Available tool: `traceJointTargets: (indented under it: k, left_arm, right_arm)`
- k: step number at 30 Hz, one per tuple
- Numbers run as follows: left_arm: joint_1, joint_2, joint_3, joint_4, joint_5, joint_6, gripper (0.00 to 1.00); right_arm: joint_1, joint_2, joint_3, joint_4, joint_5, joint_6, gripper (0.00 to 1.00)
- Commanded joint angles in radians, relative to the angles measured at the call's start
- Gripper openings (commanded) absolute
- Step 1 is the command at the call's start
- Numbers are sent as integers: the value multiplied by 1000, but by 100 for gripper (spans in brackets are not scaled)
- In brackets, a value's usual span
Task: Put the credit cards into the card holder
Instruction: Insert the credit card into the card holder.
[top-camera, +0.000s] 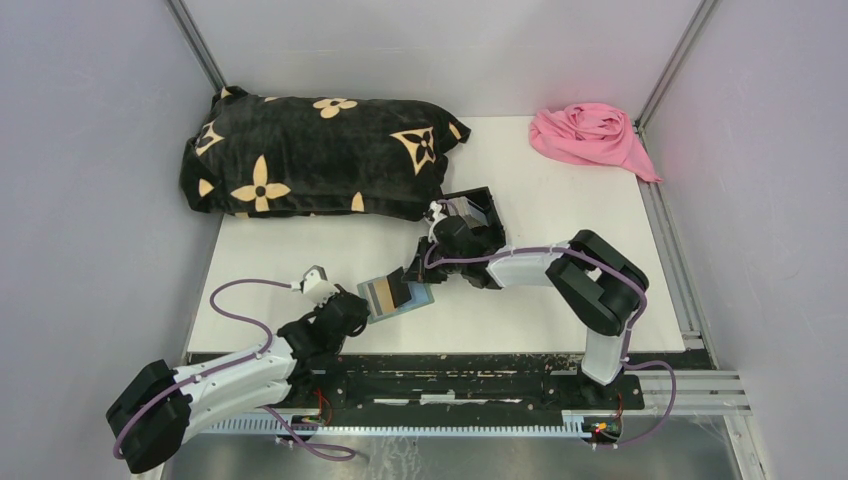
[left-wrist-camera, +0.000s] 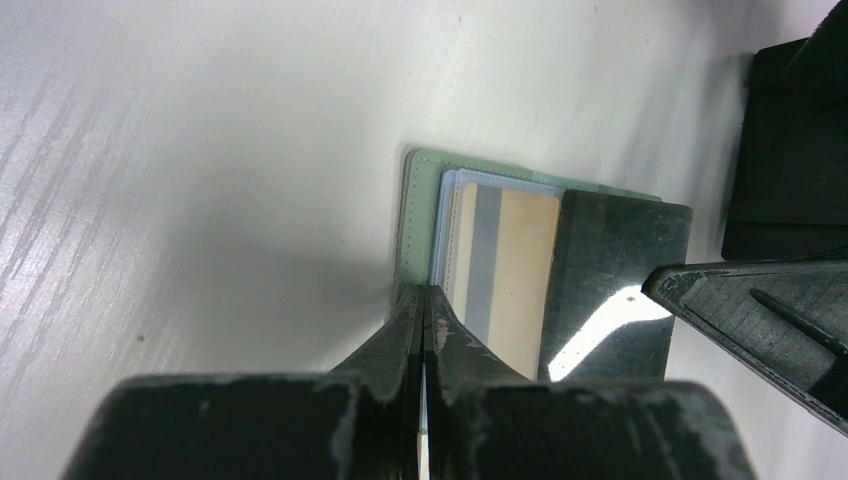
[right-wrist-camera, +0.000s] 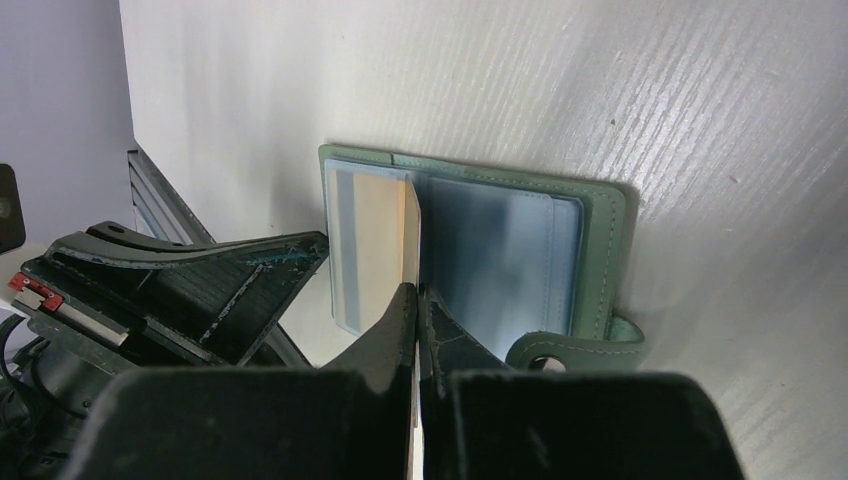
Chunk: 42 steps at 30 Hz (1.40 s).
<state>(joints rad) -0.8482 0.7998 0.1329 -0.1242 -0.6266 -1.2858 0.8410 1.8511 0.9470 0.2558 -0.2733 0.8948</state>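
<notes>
**Inspector:** Overhead view. A small, flat, sage-green fold-over card holder (top-camera: 420, 298) lies open at the near middle of the white counter (top-camera: 556, 337), between the two arms. The left hand (top-camera: 364, 304) is at its left edge and the right hand (top-camera: 414, 274) is at its far side.

**Clerk:** Other items?

**Inspector:** A black open-topped box (top-camera: 472, 212) sits just behind the right hand, with pale flat pieces inside. A black plush blanket with tan flower motifs (top-camera: 310, 155) lies at the far left. A crumpled pink cloth (top-camera: 590, 135) lies in the far right corner.

**Clerk:** Left wrist view?

**Inspector:** The left hand (left-wrist-camera: 425, 310) is pressed together, pinching the near edge of the card holder (left-wrist-camera: 418, 210). A tan plastic credit card with a grey stripe (left-wrist-camera: 505, 270) lies over the pale blue sleeves.

**Clerk:** Right wrist view?

**Inspector:** The right hand (right-wrist-camera: 417, 300) is pressed together, pinching the credit card (right-wrist-camera: 380, 230) by its edge. The card stands tilted at the holder's fold, between the clear blue sleeves (right-wrist-camera: 500, 250). The rounded green snap tab (right-wrist-camera: 575, 350) is folded in over a blue sleeve. I cannot tell whether the card sits in a slot.
</notes>
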Motion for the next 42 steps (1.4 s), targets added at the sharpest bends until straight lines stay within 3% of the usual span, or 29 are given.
traceJointTargets:
  k: [1, 42]
  left_arm:
    - [2, 2, 4, 25, -19, 1, 3]
    - [1, 44, 7, 51, -8, 8, 3]
  right_arm:
    - [-5, 19, -18, 61, -3, 14, 1]
    - [12, 46, -91, 99, 34, 67, 1]
